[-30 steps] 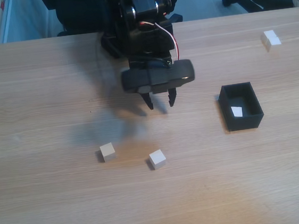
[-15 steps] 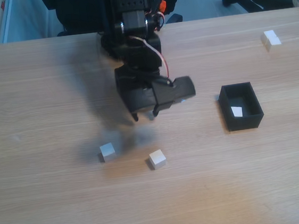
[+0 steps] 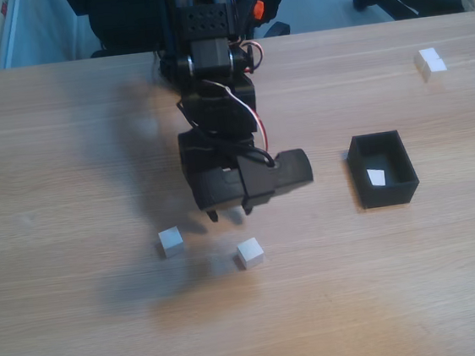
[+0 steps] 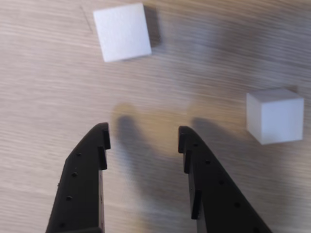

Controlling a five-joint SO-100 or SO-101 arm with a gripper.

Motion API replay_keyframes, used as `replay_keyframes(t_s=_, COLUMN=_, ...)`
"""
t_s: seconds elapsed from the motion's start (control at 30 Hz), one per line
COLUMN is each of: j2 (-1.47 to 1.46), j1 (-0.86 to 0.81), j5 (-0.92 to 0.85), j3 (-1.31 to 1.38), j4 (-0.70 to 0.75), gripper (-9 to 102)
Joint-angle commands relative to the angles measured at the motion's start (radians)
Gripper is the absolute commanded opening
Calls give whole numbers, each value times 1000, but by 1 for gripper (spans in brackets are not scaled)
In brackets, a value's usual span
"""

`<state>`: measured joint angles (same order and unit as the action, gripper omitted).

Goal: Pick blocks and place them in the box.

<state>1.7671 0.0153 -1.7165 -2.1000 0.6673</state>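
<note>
On the wood-grain table (image 3: 66,162), I see the matte black gripper (image 4: 143,136) with fingers apart, empty, above two sharp-edged white blocks (image 3: 170,241) (image 3: 249,252). At right in the fixed view, the thin-walled black box (image 3: 387,197), long axis running away from camera, holds one block (image 3: 377,177). Another block (image 3: 430,62) sits far right.
</note>
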Motion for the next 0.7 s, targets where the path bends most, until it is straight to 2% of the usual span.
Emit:
replay_keyframes(t_s=0.0, j2=-26, j1=25, j5=28, j3=97, j4=-2, gripper=16)
replay_keyframes(t_s=0.3, j2=-143, j1=37, j5=38, j3=186, j4=-54, gripper=21)
replay_keyframes(t_s=0.67, j2=-268, j1=-5, j5=-8, j3=279, j4=-114, gripper=21)
